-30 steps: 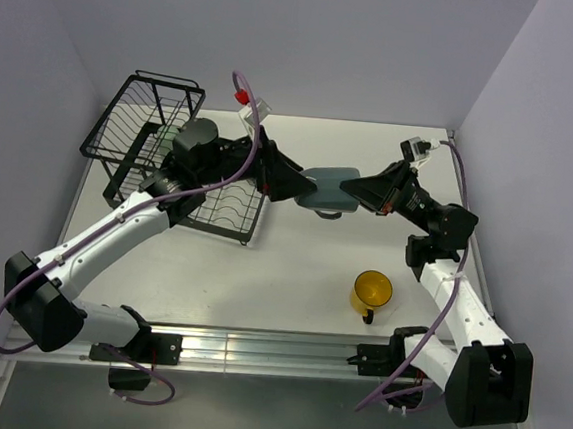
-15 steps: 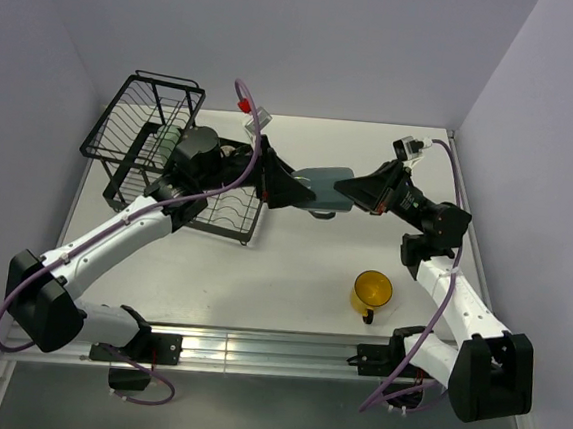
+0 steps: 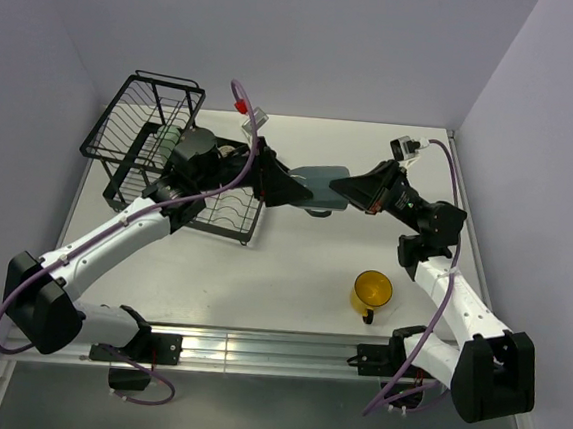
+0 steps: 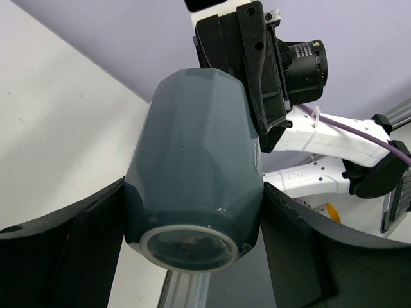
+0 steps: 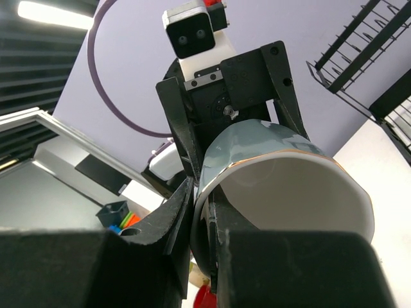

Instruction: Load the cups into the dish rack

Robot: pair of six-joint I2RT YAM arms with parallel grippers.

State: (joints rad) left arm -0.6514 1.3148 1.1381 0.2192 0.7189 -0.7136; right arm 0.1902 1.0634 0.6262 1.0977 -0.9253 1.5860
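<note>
Right pincer, cup (grey-blue) leftward

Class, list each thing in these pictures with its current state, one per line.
grey-blue cup: in the air, on its side.
left hand: shut around its body.
right hand: shut on its rim.
yellow mug: upright, not racked.
green cup: inside the dish rack.

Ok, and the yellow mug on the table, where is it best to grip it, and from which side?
Probably the rim, from above. The yellow mug stands upright, handle toward the near edge, so one finger can go inside the wall, away from the handle. The left gripper and right gripper both hold the grey-blue cup.
</note>
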